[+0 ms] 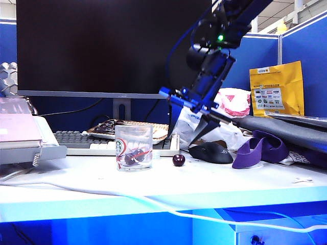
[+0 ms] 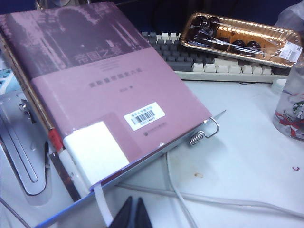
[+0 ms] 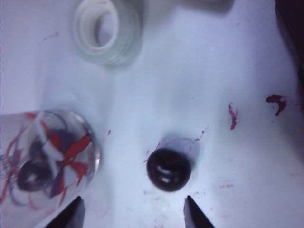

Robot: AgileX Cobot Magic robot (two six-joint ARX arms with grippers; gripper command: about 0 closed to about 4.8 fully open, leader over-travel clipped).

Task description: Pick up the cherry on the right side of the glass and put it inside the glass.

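The cherry [image 1: 178, 160], small, glossy and dark maroon, lies on the white desk just right of the glass [image 1: 134, 148]. The glass is a clear tumbler with a green logo and red markings, and dark fruit shows inside it. My right gripper [image 1: 198, 133] hangs above and to the right of the cherry, pointing down at it. In the right wrist view the right gripper [image 3: 134, 210] stands open, with the cherry [image 3: 168, 169] just beyond its tips and the glass [image 3: 45, 161] beside it. My left gripper [image 2: 134, 213] is shut and empty, over the desk near a book.
A black mouse [image 1: 210, 152] and a purple cloth [image 1: 260, 148] lie right of the cherry. A keyboard [image 1: 97, 143] and a tray of dark fruit [image 2: 237, 38] sit behind the glass. A pink book [image 2: 95, 95] rests at the left. A white cable [image 1: 153, 203] crosses the desk front. A clear ring [image 3: 107, 31] lies nearby.
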